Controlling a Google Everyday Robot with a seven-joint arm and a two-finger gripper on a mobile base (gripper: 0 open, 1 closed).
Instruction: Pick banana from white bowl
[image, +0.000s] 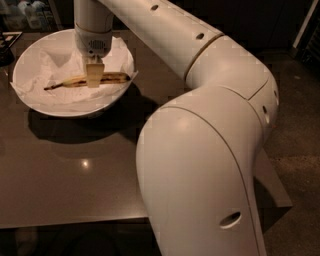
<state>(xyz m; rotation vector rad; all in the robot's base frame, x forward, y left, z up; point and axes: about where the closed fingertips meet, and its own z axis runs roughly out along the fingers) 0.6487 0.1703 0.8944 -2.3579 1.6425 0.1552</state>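
Note:
The white bowl (30, 95), lined with crumpled white paper, stands at the table's far left. The banana (116, 77) is across its middle, yellow with brown streaks, its dark stem pointing left. My gripper (93, 76) hangs straight down from the wrist into the bowl and sits right at the banana's middle, covering that part of it. The banana's two ends show on either side of the gripper.
The bowl rests on a dark glossy table (65, 175) whose front edge runs along the bottom. My large white arm (200, 150) fills the right and centre of the view. Dark objects (7, 42) stand at the far left edge behind the bowl.

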